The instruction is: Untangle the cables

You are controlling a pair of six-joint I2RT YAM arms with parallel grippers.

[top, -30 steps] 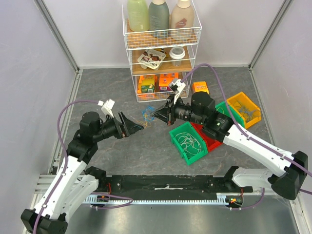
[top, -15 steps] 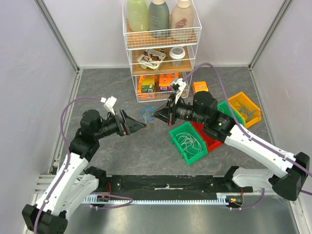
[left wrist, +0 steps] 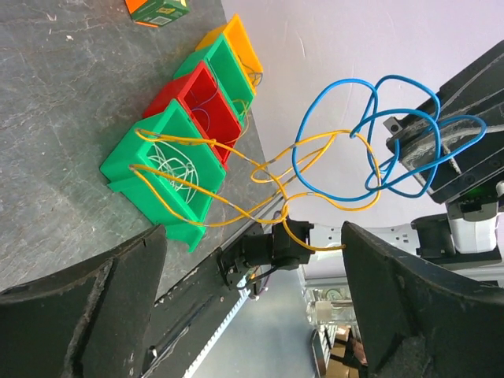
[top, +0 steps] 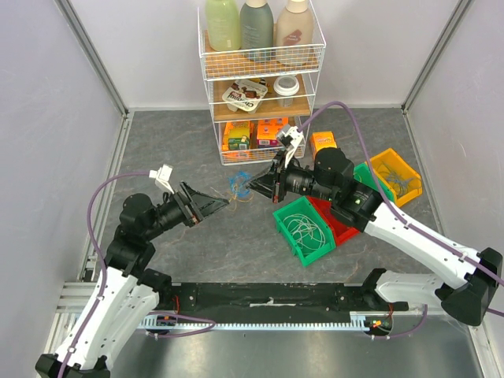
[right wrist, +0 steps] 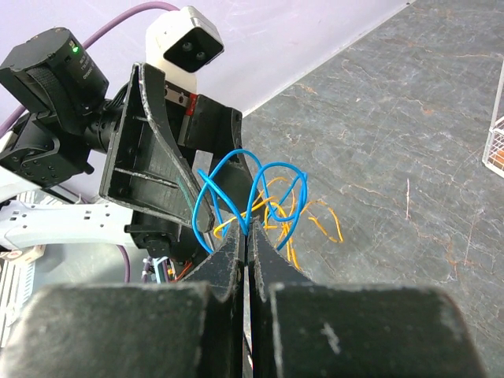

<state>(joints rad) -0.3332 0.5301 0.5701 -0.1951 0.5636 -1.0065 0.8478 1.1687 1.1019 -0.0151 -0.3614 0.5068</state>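
Cables [top: 239,187] too tiny in top view; grip spot hidden btwn right fingers [right wrist: 223,264].

White arm links [top: 118,307], black joints [top: 134,216] — purple hoses [top: 339,103]; left gripper [left wrist: 253,228], right gripper [right wrist: 246,224] black, white wrist cameras [top: 164,173].

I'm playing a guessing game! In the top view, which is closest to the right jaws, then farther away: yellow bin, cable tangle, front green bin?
1. Cable tangle, pinched right there, centre.
2. Front green bin, lower right.
3. Yellow bin, far right.
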